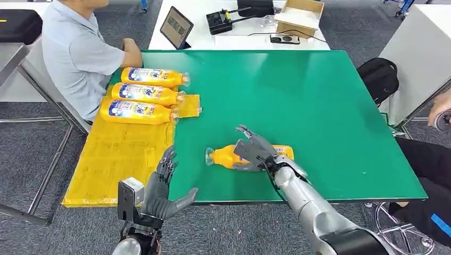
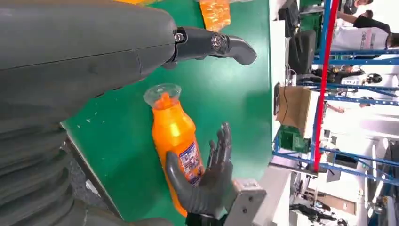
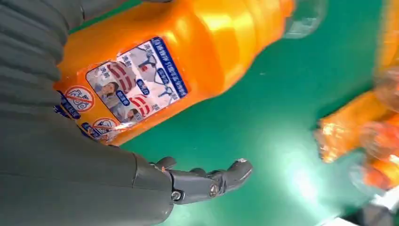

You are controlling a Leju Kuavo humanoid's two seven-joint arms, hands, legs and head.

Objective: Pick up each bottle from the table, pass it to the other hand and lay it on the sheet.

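While the orange bottle (image 1: 242, 155) lies on its side on the green worktop (image 1: 319, 106), the right robot hand (image 1: 254, 151) rests over it, fingers spread; its wrist view shows a blue-bordered label (image 3: 129, 82), print too small to read. Left robot hand (image 1: 162, 188) hovers open beside the yellow sheet (image 1: 114, 159).

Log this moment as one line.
right hand: around bottle lying on green table, not lifted | left hand: open, waiting | yellow sheet: three bottles laid
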